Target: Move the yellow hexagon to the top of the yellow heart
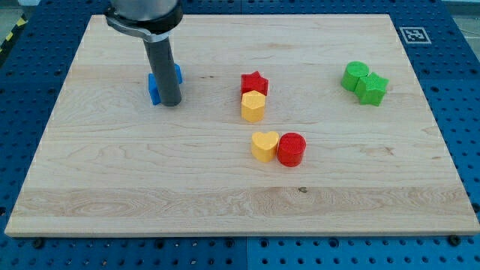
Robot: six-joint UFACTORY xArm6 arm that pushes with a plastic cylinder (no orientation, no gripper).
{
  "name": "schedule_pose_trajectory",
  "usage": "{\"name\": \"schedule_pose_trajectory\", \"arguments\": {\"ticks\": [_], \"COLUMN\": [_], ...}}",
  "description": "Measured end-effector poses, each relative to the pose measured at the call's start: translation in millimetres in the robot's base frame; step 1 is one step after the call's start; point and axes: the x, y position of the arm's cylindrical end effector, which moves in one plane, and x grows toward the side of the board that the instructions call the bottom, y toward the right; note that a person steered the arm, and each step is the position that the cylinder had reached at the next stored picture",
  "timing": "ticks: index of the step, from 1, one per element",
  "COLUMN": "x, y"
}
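Observation:
The yellow hexagon (pixel 253 106) sits near the board's middle, touching the red star (pixel 254 82) just above it. The yellow heart (pixel 264 146) lies a short way below the hexagon, with a gap between them, and touches the red cylinder (pixel 292 148) on its right. My tip (pixel 171 103) rests on the board at the view's left, well to the left of the hexagon, right against a blue block (pixel 157 85) that the rod partly hides.
Two green blocks (pixel 364 82) sit together at the upper right. The wooden board (pixel 112 187) lies on a blue perforated table. A black-and-white marker (pixel 412 34) is at the board's top right corner.

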Motion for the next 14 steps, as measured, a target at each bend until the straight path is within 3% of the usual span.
{"name": "schedule_pose_trajectory", "arguments": {"ticks": [4,6,9,14], "x": [11,11,-14,-12], "y": [4,44,53,99]}}
